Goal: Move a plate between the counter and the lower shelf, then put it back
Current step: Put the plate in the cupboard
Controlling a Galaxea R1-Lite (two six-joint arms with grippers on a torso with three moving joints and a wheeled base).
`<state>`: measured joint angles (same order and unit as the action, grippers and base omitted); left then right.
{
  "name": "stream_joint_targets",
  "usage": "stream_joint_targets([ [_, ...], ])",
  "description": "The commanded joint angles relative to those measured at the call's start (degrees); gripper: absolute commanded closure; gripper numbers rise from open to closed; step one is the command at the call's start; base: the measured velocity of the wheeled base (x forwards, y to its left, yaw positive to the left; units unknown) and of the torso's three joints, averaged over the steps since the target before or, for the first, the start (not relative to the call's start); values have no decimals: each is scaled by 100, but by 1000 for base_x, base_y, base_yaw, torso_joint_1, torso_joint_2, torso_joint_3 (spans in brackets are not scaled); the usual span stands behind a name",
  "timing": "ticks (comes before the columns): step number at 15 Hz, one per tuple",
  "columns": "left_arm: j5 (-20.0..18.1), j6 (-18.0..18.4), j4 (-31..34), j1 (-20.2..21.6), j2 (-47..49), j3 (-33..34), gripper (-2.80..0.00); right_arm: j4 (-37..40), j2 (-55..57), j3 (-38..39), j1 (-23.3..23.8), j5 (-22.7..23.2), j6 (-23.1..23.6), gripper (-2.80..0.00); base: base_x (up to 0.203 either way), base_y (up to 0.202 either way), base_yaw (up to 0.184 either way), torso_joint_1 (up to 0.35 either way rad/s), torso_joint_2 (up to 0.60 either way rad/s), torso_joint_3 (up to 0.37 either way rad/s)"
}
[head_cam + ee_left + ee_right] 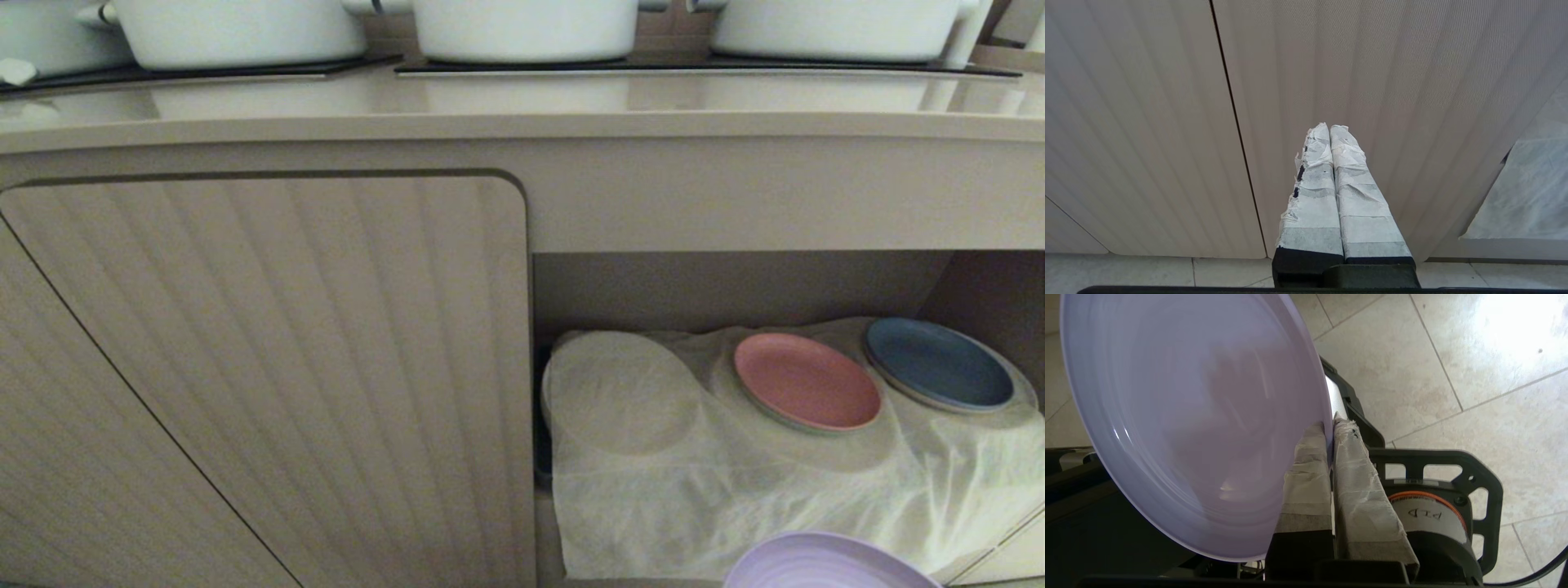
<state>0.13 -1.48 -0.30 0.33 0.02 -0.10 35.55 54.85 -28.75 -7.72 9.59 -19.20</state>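
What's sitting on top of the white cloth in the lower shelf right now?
On the white cloth rest a salmon-pink plate and a dark blue plate. A round bulge beside them hides something beneath the cloth; unidentifiable.

A pale lilac plate (1184, 424) fills most of the view, tilted on edge so its smooth, shallow inner face with faint concentric rings shows. The right gripper (1331, 428) pinches the plate's rim between two fingers (1359, 486) wrapped in white, wrinkled tape, one finger on each face of the rim, pressed close together. Beyond the plate lies a floor (1474, 367) of large beige tiles with thin grout lines and a bright glare patch. Part of the robot's black base (1478, 477) sits below, with an orange-ringed round part marked with letters.
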Motion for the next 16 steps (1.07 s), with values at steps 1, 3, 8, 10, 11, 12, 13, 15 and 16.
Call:
stream_joint_targets([
  [1,4,-2,-5,2,6,1,0,-96,-59,163,-2,16,-21,0,0,0,0,0,0,0],
  [3,4,-2,-5,2,6,1,0,-273,-70,287,-2,193,-22,0,0,0,0,0,0,0],
  [8,4,-2,-5,2,6,1,0,-462,86,268,-2,253,-31,0,0,0,0,0,0,0],
  [10,4,-2,-5,2,6,1,0,-592,188,273,-2,253,-40,0,0,0,0,0,0,0],
  [11,4,-2,-5,2,6,1,0,-611,263,261,-2,253,-40,0,0,0,0,0,0,0],
  [12,4,-2,-5,2,6,1,0,-670,349,239,-2,251,-92,0,0,0,0,0,0,0],
  [13,4,-2,-5,2,6,1,0,-776,448,198,-2,250,-220,0,0,0,0,0,0,0],
  [15,4,-2,-5,2,6,1,0,-989,676,153,-2,245,-418,0,0,0,0,0,0,0],
  [16,4,-2,-5,2,6,1,0,-1065,800,144,-2,246,-453,0,0,0,0,0,0,0],
])
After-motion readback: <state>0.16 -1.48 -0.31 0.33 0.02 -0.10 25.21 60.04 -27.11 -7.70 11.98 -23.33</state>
